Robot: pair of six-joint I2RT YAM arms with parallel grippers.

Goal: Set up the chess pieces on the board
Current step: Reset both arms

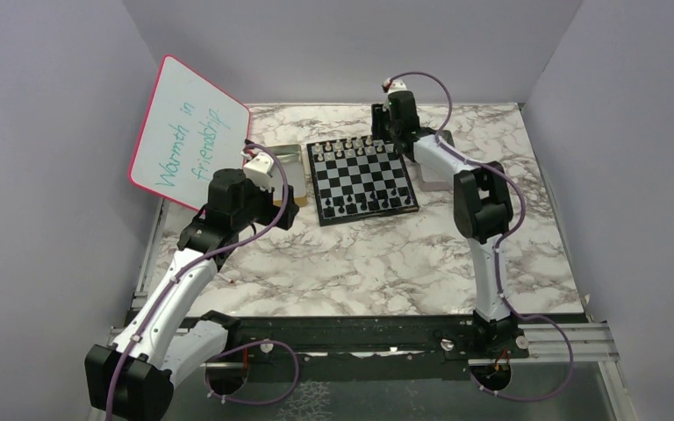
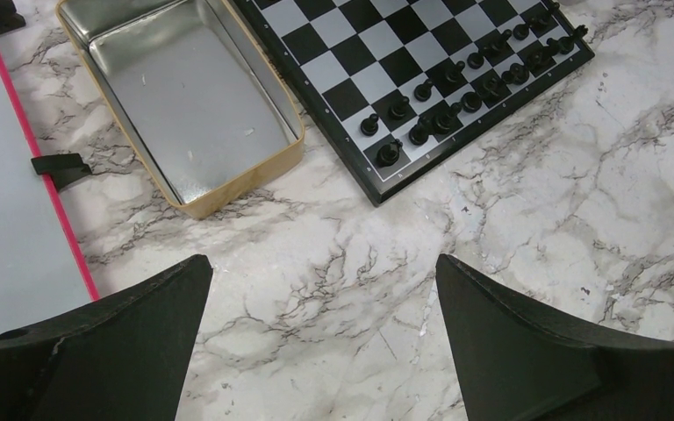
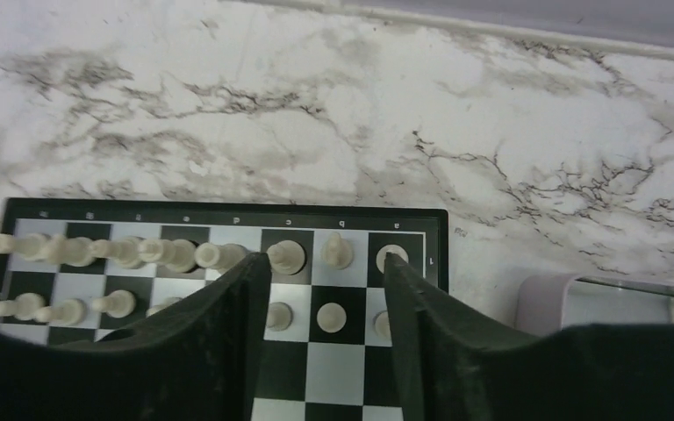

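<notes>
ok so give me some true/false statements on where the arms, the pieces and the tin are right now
1. The black pieces stand along the edge of the board nearest the arm bases. True.
2. The left end effector is shut on a black piece. False: it is open and empty, over the bare marble table beside the board.
3. The right end effector hangs open over the end of the board with the pale pieces. True.
4. The metal tin holds spare pieces. False: no pieces show inside it.
5. The whiteboard lies flat on the board. False: it stands tilted at the left, off the board.
</notes>
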